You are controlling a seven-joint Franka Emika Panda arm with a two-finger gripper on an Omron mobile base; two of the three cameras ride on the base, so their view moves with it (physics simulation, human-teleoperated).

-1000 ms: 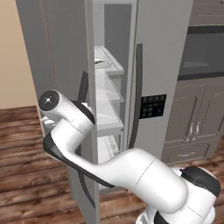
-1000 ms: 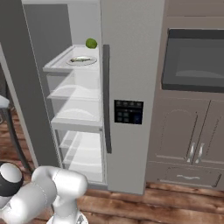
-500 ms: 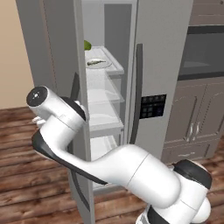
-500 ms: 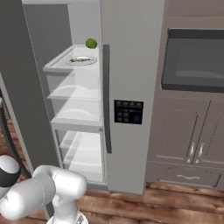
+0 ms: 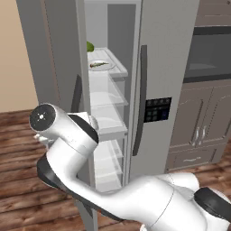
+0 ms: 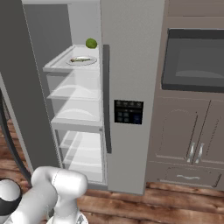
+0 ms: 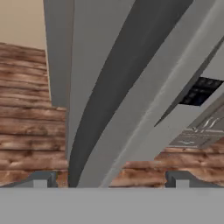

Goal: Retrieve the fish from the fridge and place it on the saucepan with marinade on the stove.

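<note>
Fridge (image 6: 131, 52) left door swung open; jaws spread wide, empty, either side of the long dark door handle (image 7: 109, 100) without pinching it. Fish (image 6: 81, 59) lying on a pale plate (image 6: 89, 62) on the top shelf, green fruit (image 6: 91, 43) just behind. Next: back clear of handle, lift arm high, approach fish from front, avoiding door edge and fruit.

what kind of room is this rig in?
A home kitchen, rendered. A tall grey fridge stands with its left door open on white shelves, a dark built-in oven sits beside it above wooden cabinets, and the floor is wood plank.
</note>
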